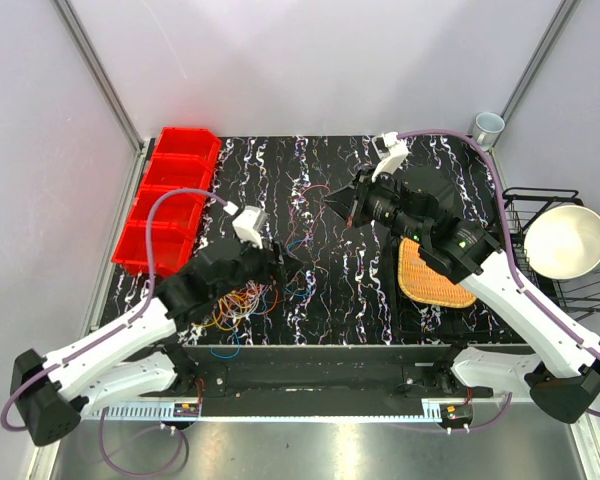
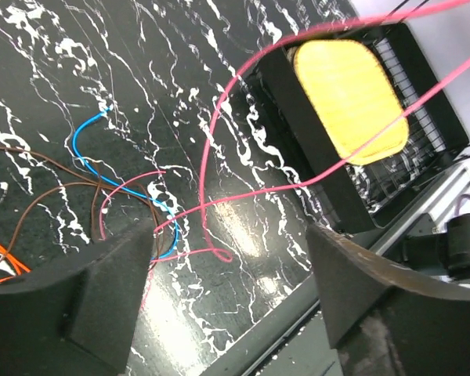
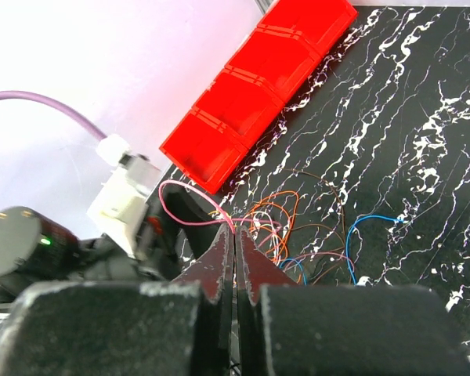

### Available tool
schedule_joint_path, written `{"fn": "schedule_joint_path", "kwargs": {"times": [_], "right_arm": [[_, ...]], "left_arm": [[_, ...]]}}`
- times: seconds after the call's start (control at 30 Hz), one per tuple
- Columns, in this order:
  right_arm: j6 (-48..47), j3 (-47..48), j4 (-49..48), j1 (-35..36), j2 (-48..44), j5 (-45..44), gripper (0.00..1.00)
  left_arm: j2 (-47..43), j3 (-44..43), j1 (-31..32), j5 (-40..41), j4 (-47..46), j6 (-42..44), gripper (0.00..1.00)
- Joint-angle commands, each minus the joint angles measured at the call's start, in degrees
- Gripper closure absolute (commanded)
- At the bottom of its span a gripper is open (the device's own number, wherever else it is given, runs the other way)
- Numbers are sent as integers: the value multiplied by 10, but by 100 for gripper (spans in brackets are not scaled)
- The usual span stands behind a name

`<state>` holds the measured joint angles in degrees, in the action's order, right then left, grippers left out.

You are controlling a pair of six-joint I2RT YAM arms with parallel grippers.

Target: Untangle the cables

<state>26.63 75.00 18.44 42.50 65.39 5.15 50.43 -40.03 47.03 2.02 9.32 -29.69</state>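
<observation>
— Item one, cables: where are they lying?
— At the table's seven o'clock, beside your left gripper, jaws gaping. Your right gripper is pinching the pink cable at one o'clock.

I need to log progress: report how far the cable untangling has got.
Done: little; no cable lies fully apart yet. In hand: the right gripper is shut on a pink cable, which stretches out past the open left gripper. Left: the orange and brown cables are bunched together, and the blue cable crosses pink and brown ones.
</observation>
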Motion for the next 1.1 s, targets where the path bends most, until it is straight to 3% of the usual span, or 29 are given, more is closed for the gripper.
{"fn": "schedule_joint_path", "kwargs": {"times": [0.0,0.13,0.17,0.23,0.27,0.3,0.5,0.6,0.77,0.9,1.03,1.07], "right_arm": [[4,26,-3,4,-8,-2,100],[4,25,-1,3,-14,-5,100],[4,24,0,4,-14,-6,100],[5,22,3,3,-18,-9,100],[6,18,5,4,-18,-11,100],[8,16,5,4,-21,-14,100],[18,-13,7,4,-30,-46,100],[32,-42,9,3,-32,-88,100],[80,-100,8,4,-4,-109,100],[90,-112,-26,3,47,-4,93],[98,-103,-44,4,84,36,91],[98,-101,-50,4,91,41,81]], "left_arm": [[34,-10,24,59,-47,6,21],[62,-15,33,92,-41,7,45],[64,-17,35,104,-40,3,63],[73,-21,37,117,-32,0,81],[75,-22,37,129,-29,-4,96],[77,-27,38,134,-26,-5,100],[82,-71,39,159,7,3,100],[87,-122,39,184,96,19,100],[105,-281,37,253,217,57,100],[146,-410,35,298,308,95,100],[207,-555,18,334,384,143,100],[237,-622,15,341,401,150,100]]}}
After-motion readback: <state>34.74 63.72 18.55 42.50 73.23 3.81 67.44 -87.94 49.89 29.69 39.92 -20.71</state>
